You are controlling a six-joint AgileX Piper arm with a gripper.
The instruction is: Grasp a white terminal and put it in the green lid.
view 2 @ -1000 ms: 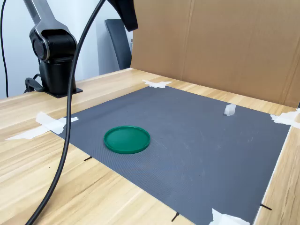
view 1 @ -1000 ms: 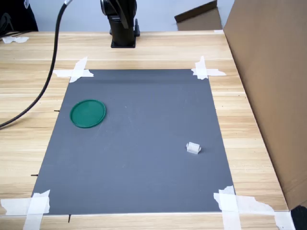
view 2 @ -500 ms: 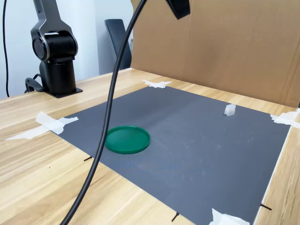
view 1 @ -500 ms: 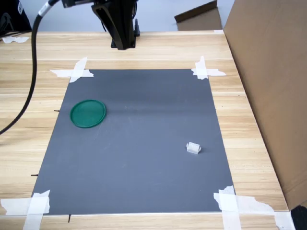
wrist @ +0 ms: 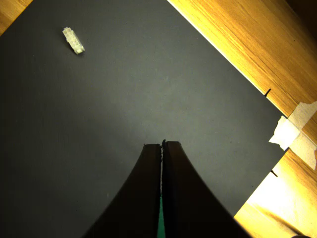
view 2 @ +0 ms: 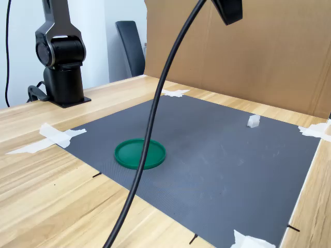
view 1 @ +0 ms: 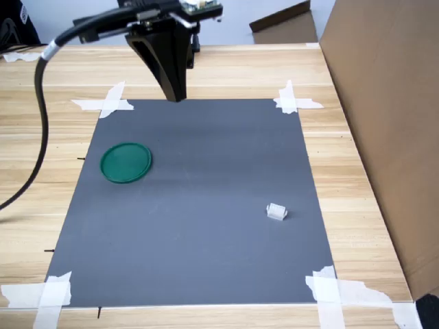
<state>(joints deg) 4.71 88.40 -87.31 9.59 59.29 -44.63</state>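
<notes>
Terminal (view 1: 276, 212), white, lying loose on the grey mat (view 1: 206, 240): likely light, rigid, prone to skidding, so gripping its long flat sides looks safest. Gripper (wrist: 162, 145) is hanging high with fingers pressed together, holding nothing, well apart from the green lid (view 1: 125, 162).

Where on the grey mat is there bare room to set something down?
Nearly all of the grey mat is bare. The widest patch lies between the green lid and the white terminal. The closed gripper hangs over the middle.

Over the last second the gripper (view 1: 177, 94) has swung out from the arm's base at the tabletop's far edge to hang over the middle of the grey mat (view 1: 206, 226). Its black cable (view 2: 155, 119) has swept across the second exterior view.
</notes>
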